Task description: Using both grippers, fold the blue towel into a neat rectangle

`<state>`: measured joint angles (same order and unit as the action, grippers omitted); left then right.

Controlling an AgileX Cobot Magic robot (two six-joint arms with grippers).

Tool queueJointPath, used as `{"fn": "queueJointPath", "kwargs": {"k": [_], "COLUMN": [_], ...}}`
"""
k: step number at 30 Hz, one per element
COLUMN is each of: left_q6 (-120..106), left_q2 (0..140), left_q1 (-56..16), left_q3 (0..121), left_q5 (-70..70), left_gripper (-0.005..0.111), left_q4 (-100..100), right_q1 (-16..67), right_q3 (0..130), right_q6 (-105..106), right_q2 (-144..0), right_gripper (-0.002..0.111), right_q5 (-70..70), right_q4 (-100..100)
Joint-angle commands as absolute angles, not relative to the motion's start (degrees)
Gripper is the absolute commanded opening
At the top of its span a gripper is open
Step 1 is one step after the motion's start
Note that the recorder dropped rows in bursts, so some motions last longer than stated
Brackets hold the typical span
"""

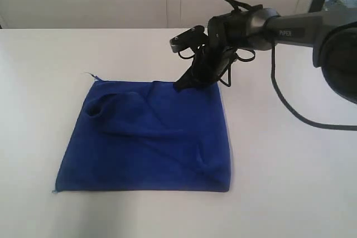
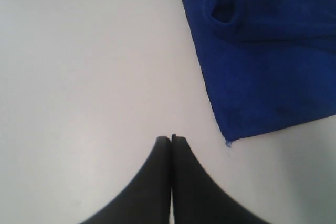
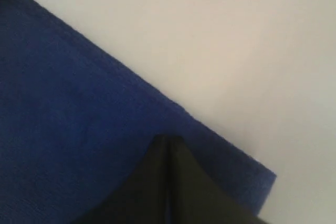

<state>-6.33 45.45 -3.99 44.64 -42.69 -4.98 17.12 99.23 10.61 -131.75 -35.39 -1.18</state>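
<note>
The blue towel (image 1: 156, 137) lies spread on the white table (image 1: 290, 193), folded over, with a puffed fold near its far left corner and wrinkles across the middle. A loose thread (image 1: 88, 74) sticks out at the far left corner. My right gripper (image 1: 181, 86) is shut, its tips down on the towel's far edge near the far right corner; the right gripper (image 3: 168, 139) has the towel's edge pinched between its fingers. My left gripper (image 2: 171, 138) is shut over bare table, apart from a corner of the towel (image 2: 273, 51). The exterior view does not show it.
The right arm's grey link lettered PIPER (image 1: 293, 30) reaches in from the right, with a black cable (image 1: 290, 107) hanging to the table. A white wall stands behind the table's far edge. White table surface surrounds the towel on all sides.
</note>
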Motion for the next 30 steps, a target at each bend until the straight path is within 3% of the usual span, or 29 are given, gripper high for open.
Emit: {"fn": "queueJointPath", "kwargs": {"k": [1,9,21,30], "left_q6": [-6.3,-6.3,-6.3,-6.3], "left_q2": [45.0,45.0,45.0,45.0], "left_q1": [-4.1,-4.1,-4.1,-4.1], "left_q3": [44.6,44.6,44.6,44.6], "left_q5": [-43.0,-43.0,-43.0,-42.9], "left_gripper": [0.0,0.0,0.0,0.0], "left_q4": [-5.3,-5.3,-5.3,-5.3], "right_q1": [15.2,9.1,6.3,6.3], "right_q3": [98.8,98.8,96.3,78.1], "right_q6": [11.3,3.9,-4.8,-6.2], "right_q2": [-132.9,-133.9,-133.1,-121.9], "right_gripper": [0.0,0.0,0.0,0.0], "right_q5": [-33.4,-39.0,-64.9,-58.4], "right_q4": [-1.4,-3.2,-8.5,-8.2]}}
